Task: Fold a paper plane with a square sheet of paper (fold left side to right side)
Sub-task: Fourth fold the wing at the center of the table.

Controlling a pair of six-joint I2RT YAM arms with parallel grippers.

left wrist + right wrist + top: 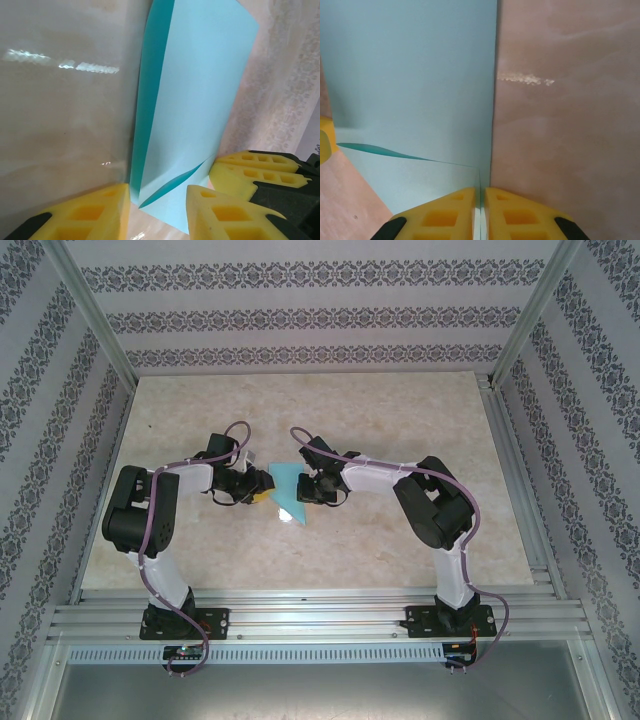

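The square sheet of paper is light cyan, folded over on itself, and stands partly lifted between the two grippers at the table's middle. My right gripper is slightly open at the sheet, its yellow fingers on either side of the doubled edge. In the left wrist view the sheet rises as a tall folded flap with a darker slit where the layers part. My left gripper stands open, its fingers on either side of the sheet's lower corner. The right gripper sits at the sheet's right edge. From above, the left gripper and right gripper face each other.
The beige marbled table stretches wide around the sheet. Patterned walls and aluminium posts enclose it on three sides. A rail with both arm bases runs along the near edge.
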